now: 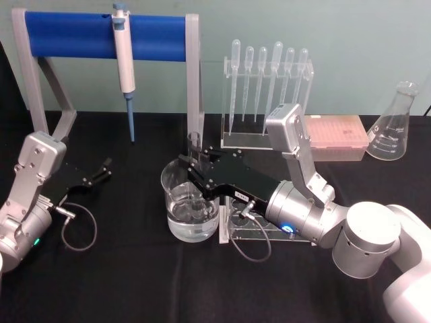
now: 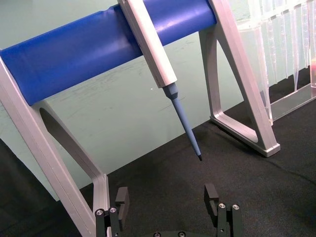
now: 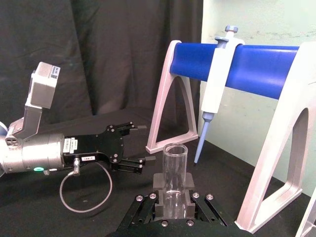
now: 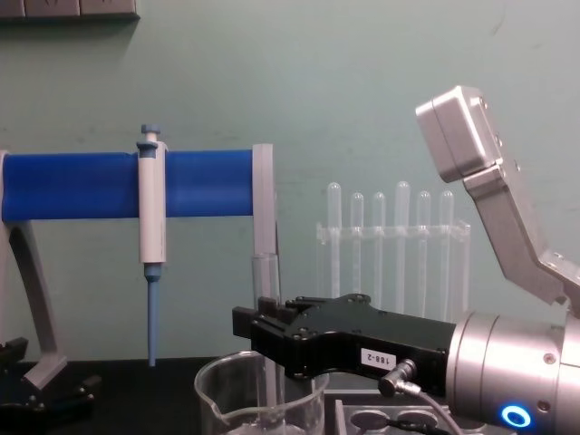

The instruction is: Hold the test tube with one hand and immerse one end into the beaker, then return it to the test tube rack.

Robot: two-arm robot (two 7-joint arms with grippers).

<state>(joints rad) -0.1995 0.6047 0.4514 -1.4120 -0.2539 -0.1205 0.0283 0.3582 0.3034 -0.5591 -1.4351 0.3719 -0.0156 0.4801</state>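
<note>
The test tube (image 1: pixel 194 143) stands upright in my right gripper (image 1: pixel 192 168), which is shut on its middle. Its lower end reaches down inside the beaker (image 1: pixel 190 210), a wide glass holding clear water at the table's centre. From the chest, the tube (image 4: pixel 265 276) rises above the black fingers (image 4: pixel 263 328) and the beaker rim (image 4: pixel 261 391). The right wrist view looks at the tube's open top (image 3: pixel 174 160) between the pads. My left gripper (image 1: pixel 103 169) rests open at the left, also seen as left gripper (image 2: pixel 167 197) with nothing in it.
A white-and-blue pipettor (image 1: pixel 124 60) hangs on the blue-bar stand (image 1: pixel 101 35) behind. A clear rack of plastic pipettes (image 1: pixel 266 87), a pink tip box (image 1: pixel 333 134) and a conical flask (image 1: pixel 397 124) stand at the back right. A low clear rack (image 1: pixel 246 229) lies under my right wrist.
</note>
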